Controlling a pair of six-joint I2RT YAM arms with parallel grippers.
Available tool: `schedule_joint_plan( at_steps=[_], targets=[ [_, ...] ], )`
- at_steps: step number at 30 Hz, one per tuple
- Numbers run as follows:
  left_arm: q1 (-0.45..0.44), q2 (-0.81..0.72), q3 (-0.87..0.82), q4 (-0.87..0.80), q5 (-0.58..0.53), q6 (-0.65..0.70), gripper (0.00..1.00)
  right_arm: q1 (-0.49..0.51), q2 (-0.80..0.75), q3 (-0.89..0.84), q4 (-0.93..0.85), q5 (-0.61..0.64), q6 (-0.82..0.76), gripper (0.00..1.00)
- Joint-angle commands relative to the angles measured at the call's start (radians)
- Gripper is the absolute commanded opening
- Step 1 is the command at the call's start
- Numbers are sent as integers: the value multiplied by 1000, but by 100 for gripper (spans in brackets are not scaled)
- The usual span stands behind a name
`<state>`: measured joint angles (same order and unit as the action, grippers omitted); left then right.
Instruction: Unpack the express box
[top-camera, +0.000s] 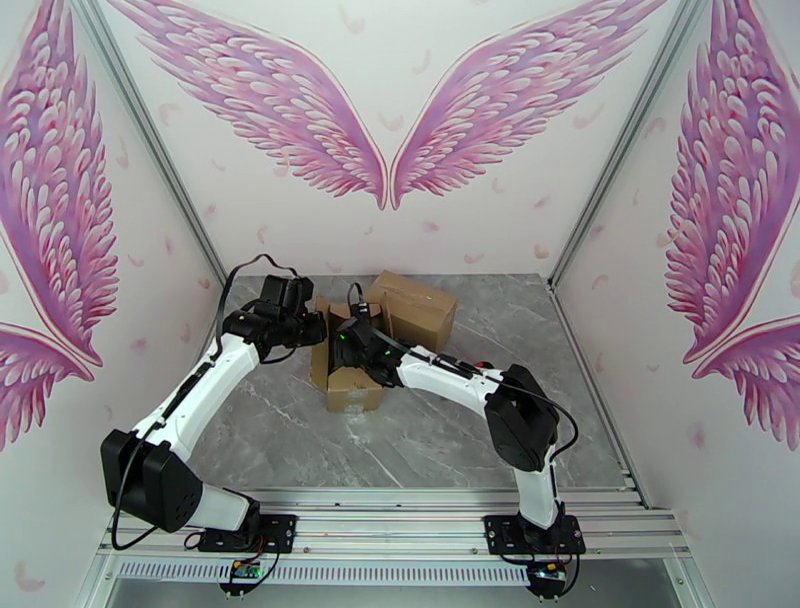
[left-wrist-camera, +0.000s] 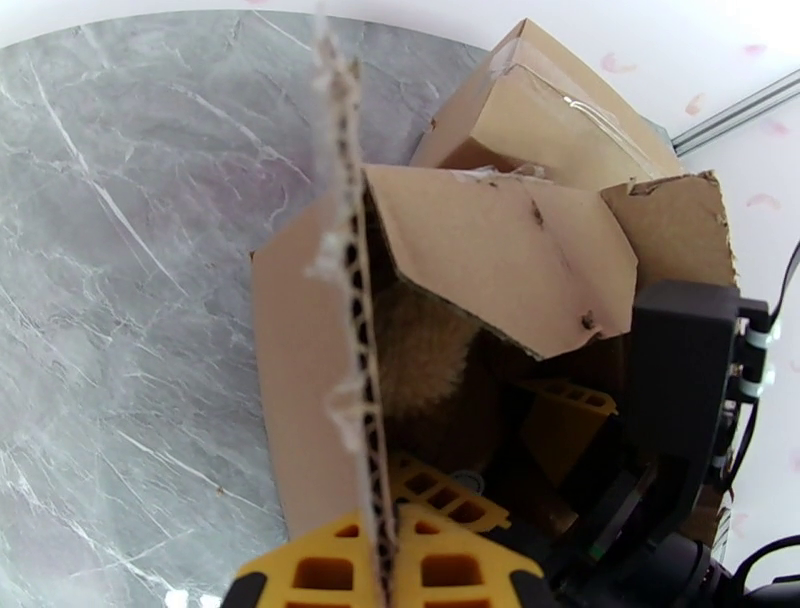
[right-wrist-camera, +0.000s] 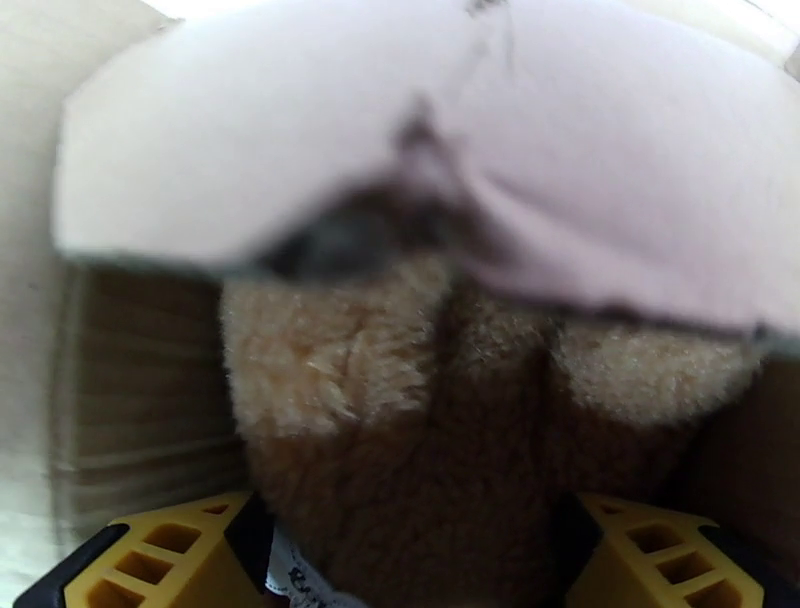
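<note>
The express box (top-camera: 348, 385) stands open mid-table, brown cardboard with its flaps up. My left gripper (left-wrist-camera: 385, 565) is shut on the edge of the box's left flap (left-wrist-camera: 350, 300), holding it upright; from above this gripper (top-camera: 318, 326) sits at the box's left rim. My right gripper (right-wrist-camera: 400, 575) reaches down inside the box. Its yellow fingers (right-wrist-camera: 160, 560) sit against both sides of a fuzzy brown plush toy (right-wrist-camera: 400, 420). In the left wrist view the plush toy (left-wrist-camera: 425, 345) lies deep in the box beside the right gripper's fingers (left-wrist-camera: 565, 400).
A second, closed cardboard box (top-camera: 415, 305) lies just behind the open one, touching it. Grey marble tabletop (top-camera: 450, 450) spreads in front and to the right. White walls with pink wings close in the back and both sides.
</note>
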<state>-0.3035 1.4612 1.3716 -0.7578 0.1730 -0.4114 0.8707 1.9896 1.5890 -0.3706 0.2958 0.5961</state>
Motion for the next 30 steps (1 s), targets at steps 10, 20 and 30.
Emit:
schedule_joint_plan(
  at_steps=[10,20,30],
  targets=[
    [-10,27,23,2,24,8,0,-21,172,176,-220,-19,25,87],
    [-13,16,13,1,5,2,0,-27,202,206,-231,4,-23,60],
    [-6,-3,-12,-9,-35,-37,0,-22,56,135,-106,-134,-130,3]
  ],
)
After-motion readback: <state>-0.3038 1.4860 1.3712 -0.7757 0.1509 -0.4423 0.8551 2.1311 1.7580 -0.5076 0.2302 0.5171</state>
